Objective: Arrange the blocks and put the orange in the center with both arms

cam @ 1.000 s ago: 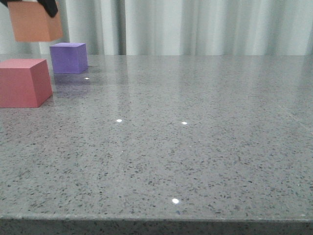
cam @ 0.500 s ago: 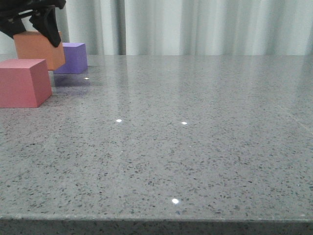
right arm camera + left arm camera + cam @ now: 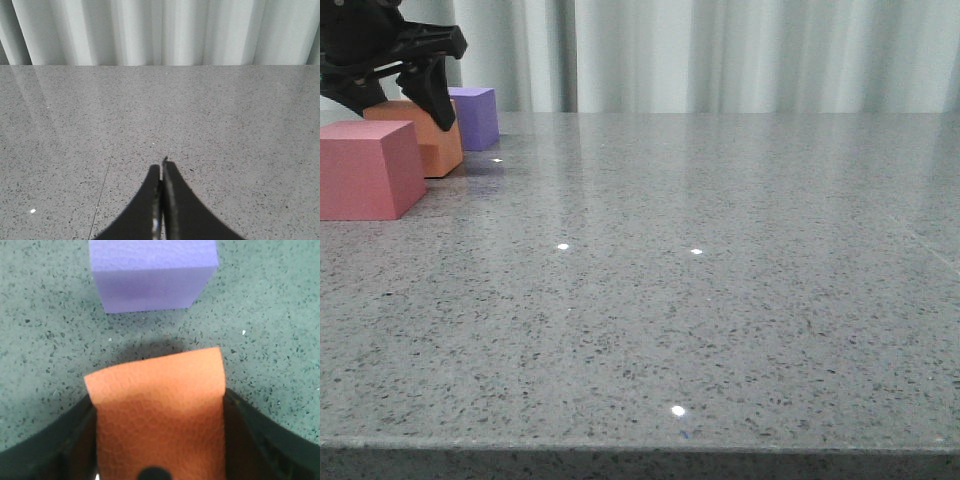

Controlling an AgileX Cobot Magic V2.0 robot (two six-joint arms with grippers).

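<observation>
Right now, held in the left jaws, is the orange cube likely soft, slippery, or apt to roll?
The orange cube looks like light foam: its matte, crackled skin should grip well. Flat faces mean it probably sits still, without rolling. Hard squeezing by the left gripper might dent it.

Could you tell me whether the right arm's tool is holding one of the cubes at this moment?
No, in the right wrist view the right tool has its fingers pressed together with nothing between them, above bare table.

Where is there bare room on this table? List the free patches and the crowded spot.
Free: the whole grey table right of the blocks, from the near edge back to the curtain.
Crowded: the far left corner, where the pink block, orange block in the left gripper and purple block line up.
</observation>
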